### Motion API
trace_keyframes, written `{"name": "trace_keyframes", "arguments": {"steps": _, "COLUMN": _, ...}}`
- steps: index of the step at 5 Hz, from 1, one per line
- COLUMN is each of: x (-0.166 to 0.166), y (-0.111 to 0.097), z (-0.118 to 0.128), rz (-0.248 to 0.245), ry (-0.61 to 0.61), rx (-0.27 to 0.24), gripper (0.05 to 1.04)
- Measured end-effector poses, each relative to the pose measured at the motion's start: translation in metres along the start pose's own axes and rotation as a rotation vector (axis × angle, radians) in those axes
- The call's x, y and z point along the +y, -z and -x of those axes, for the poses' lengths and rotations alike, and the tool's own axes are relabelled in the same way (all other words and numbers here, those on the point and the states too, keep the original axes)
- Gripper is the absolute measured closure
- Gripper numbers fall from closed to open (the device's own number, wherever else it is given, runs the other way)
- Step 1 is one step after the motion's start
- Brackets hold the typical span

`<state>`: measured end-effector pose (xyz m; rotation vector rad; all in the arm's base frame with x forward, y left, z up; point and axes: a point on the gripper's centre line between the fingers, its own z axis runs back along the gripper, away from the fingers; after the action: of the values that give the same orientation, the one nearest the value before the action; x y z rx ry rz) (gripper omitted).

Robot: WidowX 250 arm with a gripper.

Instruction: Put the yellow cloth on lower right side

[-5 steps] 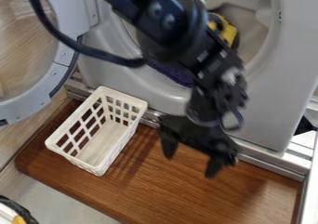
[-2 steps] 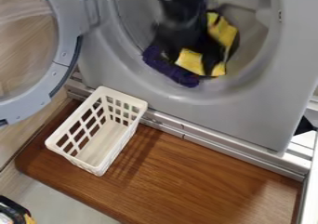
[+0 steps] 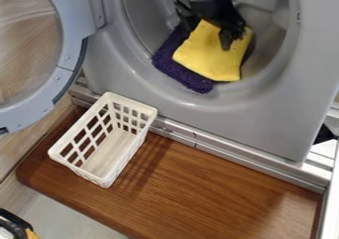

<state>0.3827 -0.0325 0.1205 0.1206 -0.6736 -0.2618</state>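
Just above the yellow cloth [image 3: 210, 59], inside the mouth of the grey machine drum, hangs my gripper [image 3: 210, 30]. Its two fingers stand apart, one at the cloth's upper left edge and the other over its upper right part. The cloth lies spread over a dark purple cloth [image 3: 173, 70], which shows along its left and lower side. Whether the fingertips touch the yellow cloth, I cannot tell. At the lower right is the brown wooden board [image 3: 232, 198].
A white slotted basket [image 3: 109, 151] stands on the board's left part. The round machine door [image 3: 63, 69] hangs open at the upper left. Around the cloths curves the drum's grey rim [image 3: 198, 101]. A metal rail [image 3: 228, 156] runs between machine and board.
From above the board, my gripper has moved up in the view into the drum opening, over the cloths. The yellow cloth, partly covered by the arm before, now shows more fully.
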Motion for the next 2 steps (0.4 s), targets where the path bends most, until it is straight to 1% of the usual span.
{"name": "trace_keyframes", "arguments": {"steps": 1, "x": 0.005, "y": 0.021, "z": 0.009, "rz": -0.024, "ry": -0.012, "rx": 0.05, "gripper": 0.084}}
{"name": "trace_keyframes", "arguments": {"steps": 2, "x": 0.006, "y": 0.042, "z": 0.019, "rz": -0.026, "ry": -0.029, "rx": 0.092, "gripper": 0.085}}
